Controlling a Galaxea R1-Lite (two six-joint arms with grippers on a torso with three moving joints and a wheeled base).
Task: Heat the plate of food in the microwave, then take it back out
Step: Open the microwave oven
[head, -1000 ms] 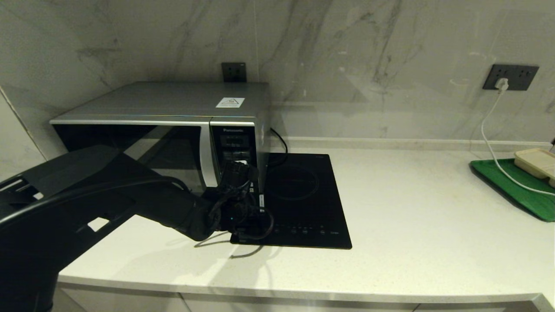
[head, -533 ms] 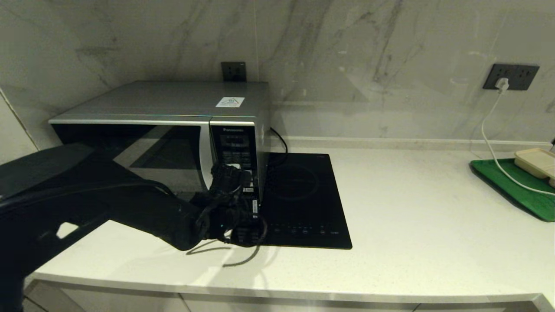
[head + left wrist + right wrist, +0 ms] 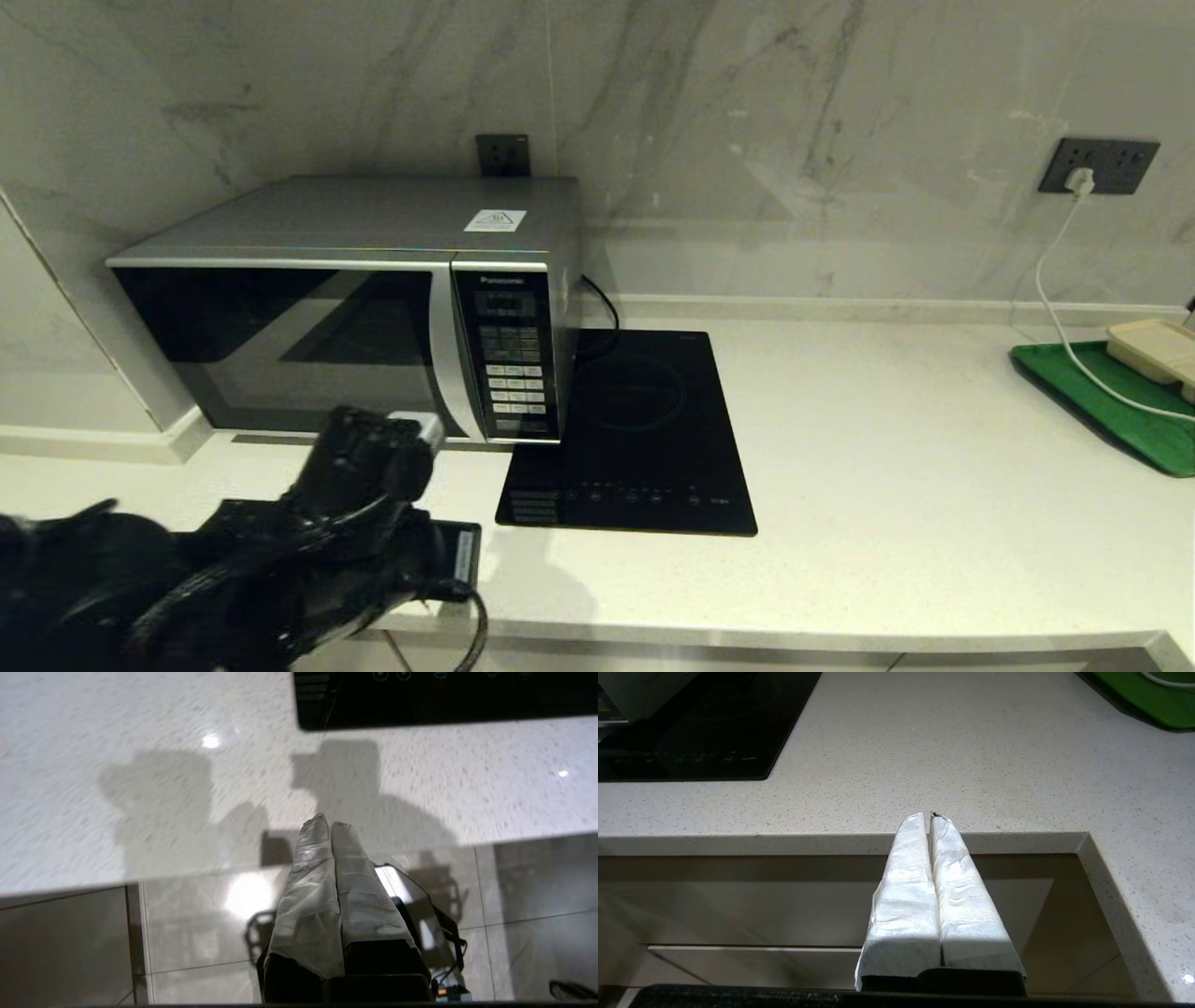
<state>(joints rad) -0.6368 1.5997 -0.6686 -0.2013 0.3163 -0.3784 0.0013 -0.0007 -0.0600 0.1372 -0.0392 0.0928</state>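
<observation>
The silver-grey microwave (image 3: 355, 224) stands at the back left of the counter with its dark glass door (image 3: 280, 345) closed. Its button panel (image 3: 513, 364) is uncovered. The plate of food is out of view. My left arm (image 3: 308, 551) is low at the counter's front left corner, well clear of the microwave. Its left gripper (image 3: 327, 823) is shut and empty, hanging over the counter's front edge. Also shut and empty, the right gripper (image 3: 930, 815) sits just off the front edge further right and does not show in the head view.
A flat black induction hob (image 3: 644, 420) lies right of the microwave. A green tray (image 3: 1102, 401) with a beige rectangular tray (image 3: 1153, 350) sits at the far right. A white cable (image 3: 1055, 308) runs from the wall socket (image 3: 1100, 166) across it.
My left arm has pulled back from the microwave's button panel, moving up and left to the counter's front edge. The panel and door now show in full.
</observation>
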